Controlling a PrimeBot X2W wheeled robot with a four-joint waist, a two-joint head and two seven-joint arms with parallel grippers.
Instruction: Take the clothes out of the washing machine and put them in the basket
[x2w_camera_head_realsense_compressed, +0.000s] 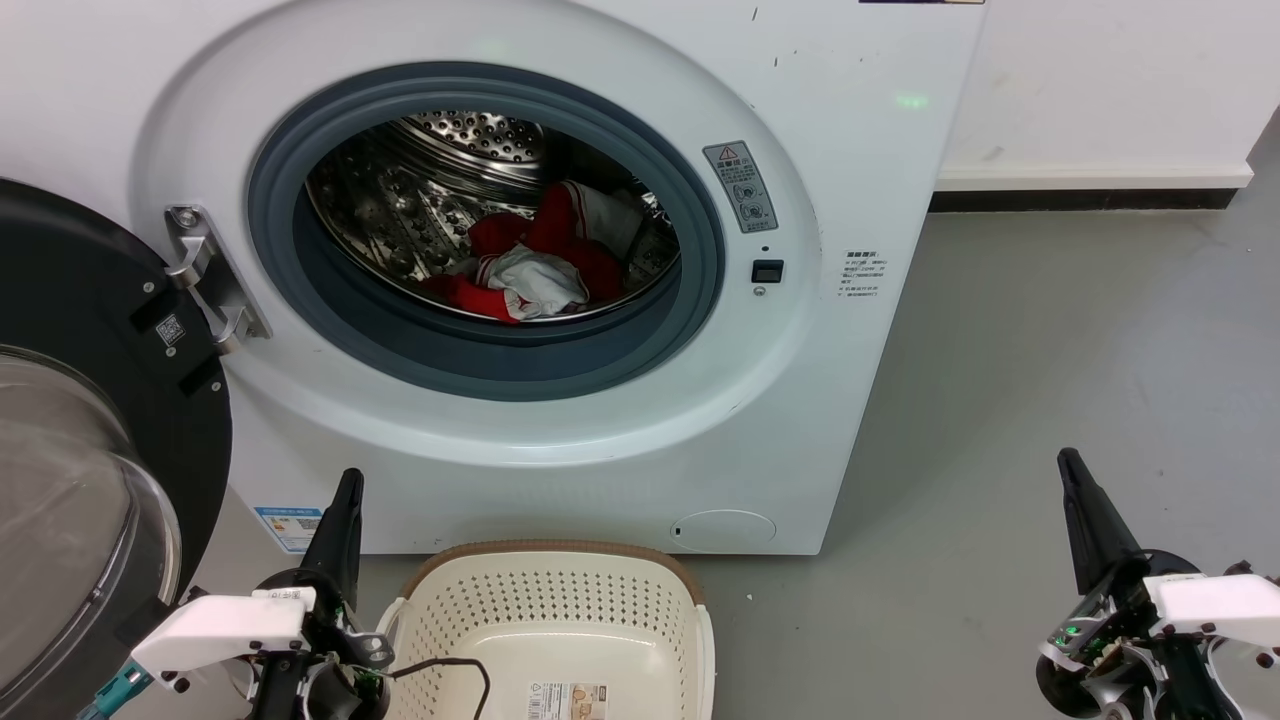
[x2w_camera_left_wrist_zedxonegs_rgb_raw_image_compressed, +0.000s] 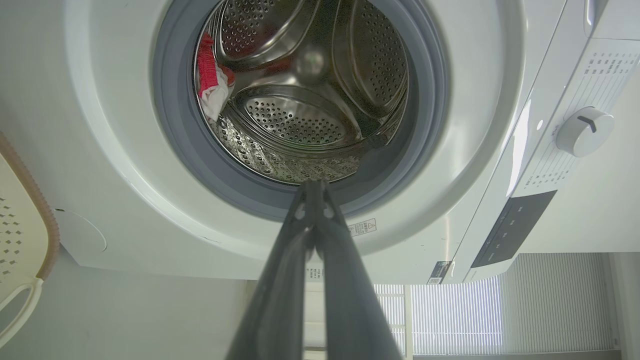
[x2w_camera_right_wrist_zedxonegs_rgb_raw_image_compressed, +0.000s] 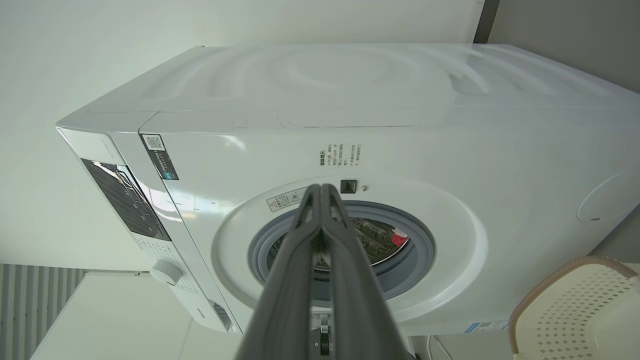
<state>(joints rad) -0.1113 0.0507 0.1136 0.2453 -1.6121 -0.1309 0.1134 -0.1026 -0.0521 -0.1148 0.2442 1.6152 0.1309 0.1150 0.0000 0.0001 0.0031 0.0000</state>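
The white front-loading washing machine (x2w_camera_head_realsense_compressed: 600, 470) stands on the grey floor (x2w_camera_head_realsense_compressed: 1050, 400). Its black-rimmed glass door (x2w_camera_head_realsense_compressed: 90, 450) is swung fully open to the left of the head view, on a metal hinge. Inside the grey rubber ring (x2w_camera_head_realsense_compressed: 480, 360) the perforated steel drum (x2w_camera_head_realsense_compressed: 420, 200) is open to view.

The cream laundry basket (x2w_camera_head_realsense_compressed: 550, 555) with a brown rim sits on the floor just beside the foot of the machine, below the opening, with a sticker on its base.

The clothes (x2w_camera_head_realsense_compressed: 535, 265), a small bundle of red fabric with white stripes and a white piece on top, lie at the bottom of the drum, toward its right side.

The left gripper (x2w_camera_head_realsense_compressed: 347, 485) hovers low beside the basket's left edge, with its jaws pressed together on nothing. The right gripper (x2w_camera_head_realsense_compressed: 1068, 460) hangs over the bare floor, well apart from the machine, and its jaws are likewise together and empty.
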